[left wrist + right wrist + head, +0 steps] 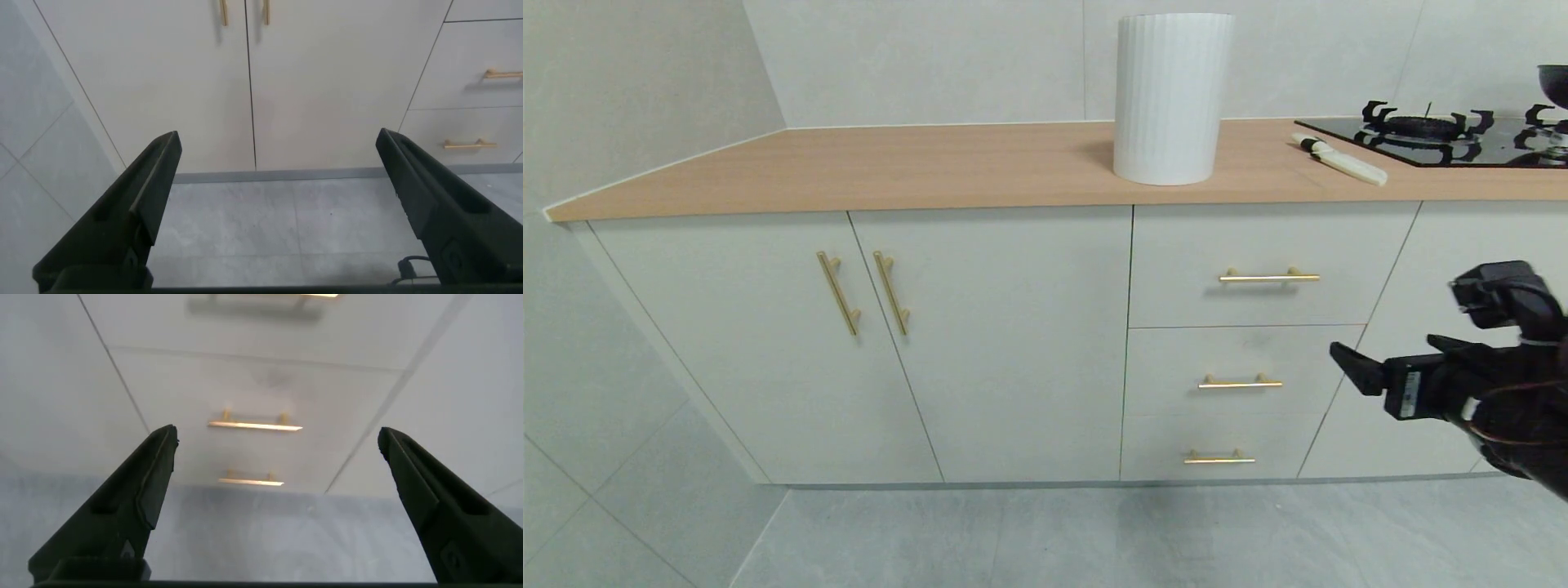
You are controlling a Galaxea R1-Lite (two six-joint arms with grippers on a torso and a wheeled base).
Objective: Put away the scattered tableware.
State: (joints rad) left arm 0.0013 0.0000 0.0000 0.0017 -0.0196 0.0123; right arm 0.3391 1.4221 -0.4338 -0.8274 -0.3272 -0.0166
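Right claw (1409, 327): spread wide, empty, before drawers (1250, 327). Left claw (278, 147): spread, empty. Knife (1339, 161), canister (1168, 98): on surface (890, 167).

The right gripper (276, 435) gapes wide before a gold drawer handle (255, 425).

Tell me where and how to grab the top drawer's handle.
Grip the top drawer handle at its middle, between its two posts, coming straight from the front and closing from above and below. It is a thin horizontal bar standing off the drawer face, so there is likely room behind it.
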